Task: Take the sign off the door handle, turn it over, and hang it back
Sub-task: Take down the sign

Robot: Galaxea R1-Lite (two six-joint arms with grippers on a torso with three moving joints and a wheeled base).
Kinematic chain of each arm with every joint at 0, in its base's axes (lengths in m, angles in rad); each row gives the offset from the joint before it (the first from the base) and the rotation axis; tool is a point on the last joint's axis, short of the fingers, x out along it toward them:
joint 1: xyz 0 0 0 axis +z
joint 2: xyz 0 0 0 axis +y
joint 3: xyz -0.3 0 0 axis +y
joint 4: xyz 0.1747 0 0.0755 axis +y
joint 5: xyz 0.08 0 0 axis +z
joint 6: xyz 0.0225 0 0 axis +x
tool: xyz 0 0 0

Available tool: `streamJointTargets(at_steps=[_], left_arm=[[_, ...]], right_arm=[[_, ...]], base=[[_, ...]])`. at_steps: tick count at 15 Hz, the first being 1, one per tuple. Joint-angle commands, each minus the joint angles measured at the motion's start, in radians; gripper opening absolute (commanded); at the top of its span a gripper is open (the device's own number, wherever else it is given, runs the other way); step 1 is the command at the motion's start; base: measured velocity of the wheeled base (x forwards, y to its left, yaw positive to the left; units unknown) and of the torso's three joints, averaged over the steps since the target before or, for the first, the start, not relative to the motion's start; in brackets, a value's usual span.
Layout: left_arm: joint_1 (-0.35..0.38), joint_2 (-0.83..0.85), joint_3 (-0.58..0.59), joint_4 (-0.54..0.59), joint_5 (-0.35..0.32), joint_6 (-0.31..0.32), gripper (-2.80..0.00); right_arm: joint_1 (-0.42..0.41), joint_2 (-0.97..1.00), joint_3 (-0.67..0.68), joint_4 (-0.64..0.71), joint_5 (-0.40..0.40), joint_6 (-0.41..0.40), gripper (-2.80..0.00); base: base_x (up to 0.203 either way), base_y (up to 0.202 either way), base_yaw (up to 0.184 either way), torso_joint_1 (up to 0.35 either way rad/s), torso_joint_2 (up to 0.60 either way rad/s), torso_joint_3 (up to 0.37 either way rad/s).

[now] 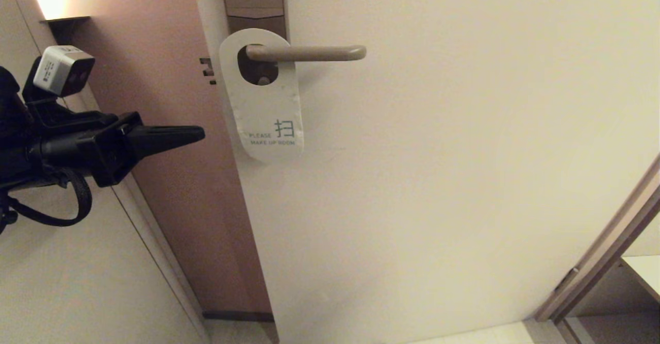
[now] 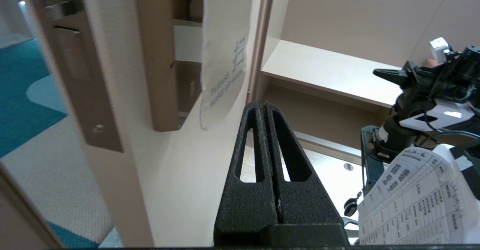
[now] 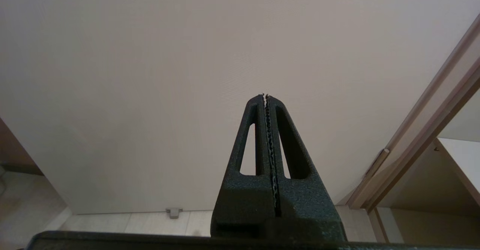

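door (image 1: 438,179) ajar | handle (image 1: 309,52) level, points 3 o'clock | sign (image 1: 265,96) hangs from it by its hole, white face out | left gripper (image 1: 198,133) at sign's 9 o'clock, pinched shut, empty, likely approaching | right gripper (image 3: 266,96) closed, empty, idle facing door

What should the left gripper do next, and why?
Probably open its fingers and advance toward the sign's lower end. The left gripper is shut and short of the sign, which hangs white face out on the door handle.
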Motion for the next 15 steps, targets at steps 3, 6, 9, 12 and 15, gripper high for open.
streamJointTargets(at_steps=[3, 6, 9, 12, 15], left_arm=[[-0.015, -0.002, 0.001, -0.006, -0.005, 0.001, 0.00], [-0.022, -0.001, 0.000, -0.044, -0.005, -0.001, 0.00], [-0.036, -0.002, -0.002, -0.060, -0.005, -0.003, 0.00], [-0.044, -0.002, -0.004, -0.060, -0.004, -0.005, 0.00], [-0.054, 0.001, -0.012, -0.058, -0.005, -0.009, 0.00]], right_arm=[[0.000, 0.001, 0.000, 0.000, 0.000, 0.000, -2.80], [0.000, 0.001, 0.000, 0.000, 0.000, 0.000, -2.80], [0.000, 0.001, 0.000, 0.000, 0.000, 0.000, -2.80], [0.000, 0.001, 0.000, 0.000, 0.000, 0.000, -2.80], [0.000, 0.001, 0.000, 0.000, 0.000, 0.000, -2.80]], base=[[0.000, 0.000, 0.000, 0.000, 0.00, 0.000], [0.000, 0.000, 0.000, 0.000, 0.00, 0.000], [0.000, 0.000, 0.000, 0.000, 0.00, 0.000], [0.000, 0.000, 0.000, 0.000, 0.00, 0.000], [0.000, 0.000, 0.000, 0.000, 0.00, 0.000]])
